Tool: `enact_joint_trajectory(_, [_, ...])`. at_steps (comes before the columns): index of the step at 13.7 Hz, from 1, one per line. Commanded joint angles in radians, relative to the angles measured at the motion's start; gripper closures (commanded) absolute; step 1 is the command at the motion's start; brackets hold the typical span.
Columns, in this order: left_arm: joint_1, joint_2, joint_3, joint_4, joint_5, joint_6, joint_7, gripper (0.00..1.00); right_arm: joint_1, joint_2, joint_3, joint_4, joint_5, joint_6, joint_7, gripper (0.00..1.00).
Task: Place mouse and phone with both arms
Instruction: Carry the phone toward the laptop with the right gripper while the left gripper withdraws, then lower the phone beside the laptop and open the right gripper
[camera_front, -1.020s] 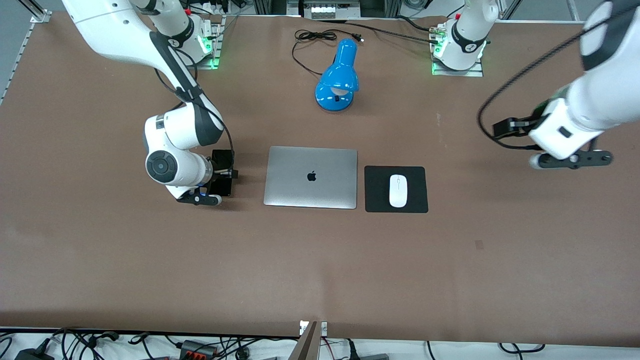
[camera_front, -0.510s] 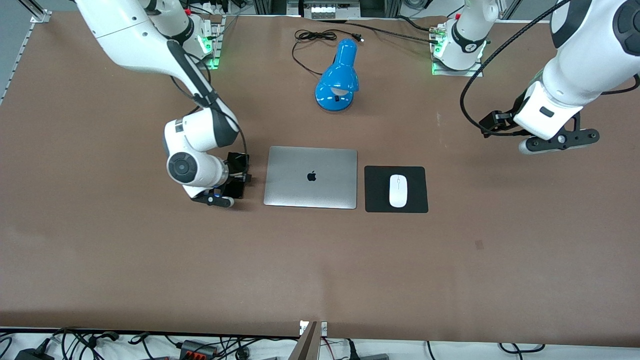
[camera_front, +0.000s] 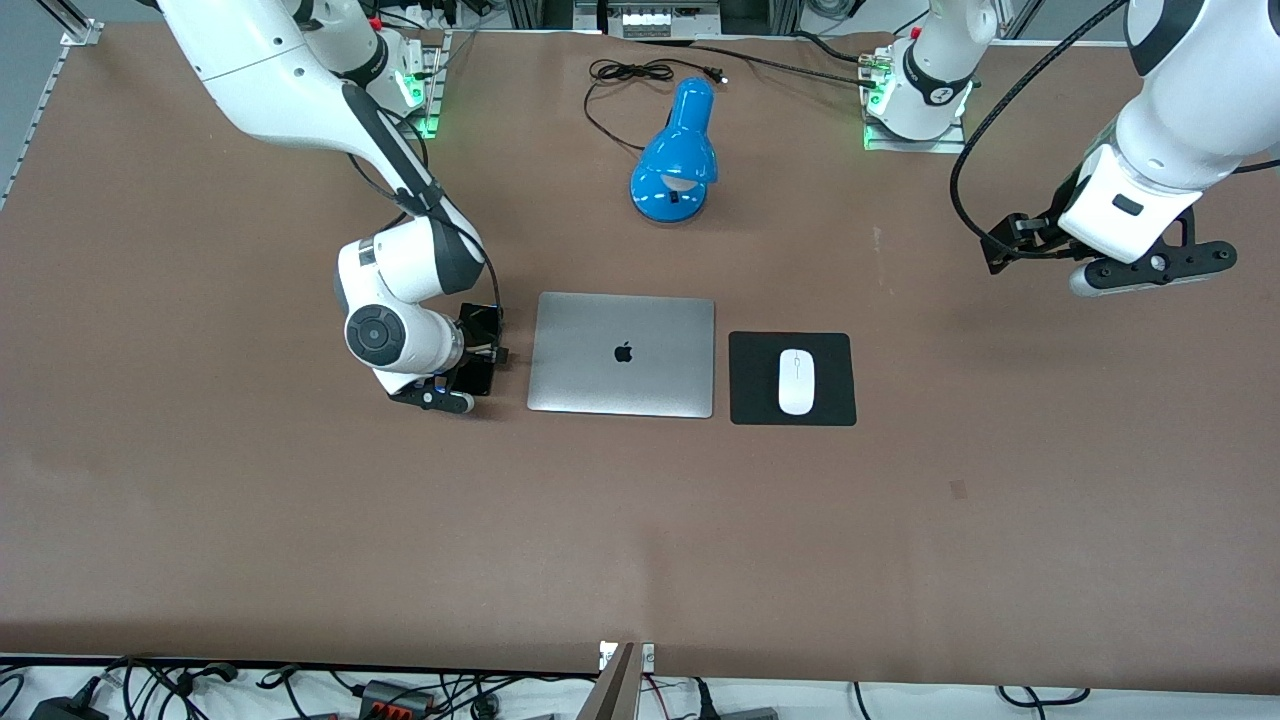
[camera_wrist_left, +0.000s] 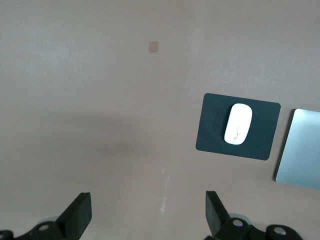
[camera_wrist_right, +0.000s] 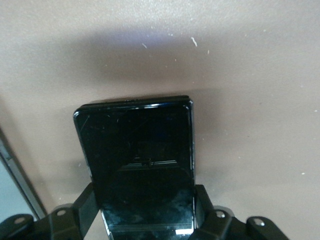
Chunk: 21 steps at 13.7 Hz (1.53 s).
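The white mouse (camera_front: 796, 381) lies on a black mouse pad (camera_front: 750, 400) beside the laptop, toward the left arm's end; it also shows in the left wrist view (camera_wrist_left: 238, 123). My right gripper (camera_front: 478, 352) is shut on the black phone (camera_front: 481, 322) and holds it low over the table beside the laptop's other edge. In the right wrist view the phone (camera_wrist_right: 137, 160) sits between the fingers (camera_wrist_right: 86, 205). My left gripper (camera_front: 1150, 270) is open and empty, up over bare table toward the left arm's end; its fingertips (camera_wrist_left: 79, 216) show in the left wrist view.
A closed silver laptop (camera_front: 621, 353) lies mid-table. A blue desk lamp (camera_front: 677, 155) with a black cable (camera_front: 620, 75) stands farther from the front camera. The brown table (camera_front: 640, 540) runs wide nearer the camera.
My right gripper has carried the phone toward the laptop. My left arm has stayed almost where it was.
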Motion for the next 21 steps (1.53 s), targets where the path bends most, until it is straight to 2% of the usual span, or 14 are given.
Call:
enact_joint_trajectory(1, [0.009, 0.023, 0.004, 0.051, -0.014, -0.006, 0.099, 0.0, 0.014, 0.012, -0.001, 0.017, 0.004, 0.006, 0.01, 0.73])
enact_joint_trajectory(4, [0.006, 0.041, 0.008, 0.079, -0.02, -0.046, 0.11, 0.0, 0.016, 0.015, -0.001, 0.017, 0.004, 0.006, 0.008, 0.73])
enact_joint_trajectory(5, [-0.017, 0.038, 0.016, 0.085, -0.02, -0.065, 0.11, 0.0, 0.016, 0.015, -0.001, 0.017, 0.003, 0.006, 0.007, 0.65])
enact_joint_trajectory(6, [-0.026, 0.044, 0.037, 0.1, -0.02, -0.072, 0.113, 0.0, 0.016, 0.015, -0.001, 0.018, 0.006, 0.006, 0.01, 0.2])
enact_joint_trajectory(7, [-0.031, 0.043, 0.039, 0.1, -0.02, -0.072, 0.116, 0.0, 0.013, 0.015, -0.001, 0.022, 0.004, 0.006, 0.01, 0.0])
enact_joint_trajectory(8, [-0.056, 0.041, 0.051, 0.102, -0.02, -0.075, 0.113, 0.0, 0.011, 0.014, -0.001, 0.032, 0.003, 0.002, 0.004, 0.0])
enact_joint_trajectory(10, [-0.118, 0.044, 0.129, 0.103, -0.022, -0.069, 0.114, 0.0, 0.006, -0.015, -0.006, 0.069, 0.001, -0.03, -0.01, 0.0])
enact_joint_trajectory(14, [-0.112, 0.05, 0.133, 0.103, -0.045, -0.066, 0.114, 0.0, -0.006, -0.092, -0.041, 0.236, 0.0, -0.254, -0.03, 0.0])
enact_joint_trajectory(16, [-0.112, 0.05, 0.133, 0.103, -0.045, -0.065, 0.114, 0.0, -0.014, -0.109, -0.072, 0.363, -0.037, -0.377, -0.123, 0.0])
enact_joint_trajectory(19, [-0.112, 0.058, 0.133, 0.103, -0.045, -0.054, 0.113, 0.0, -0.04, -0.143, -0.127, 0.477, -0.052, -0.463, -0.203, 0.0])
enact_joint_trajectory(21, [-0.107, 0.055, 0.136, 0.102, -0.043, -0.066, 0.116, 0.0, -0.07, -0.157, -0.147, 0.556, -0.055, -0.549, -0.331, 0.0])
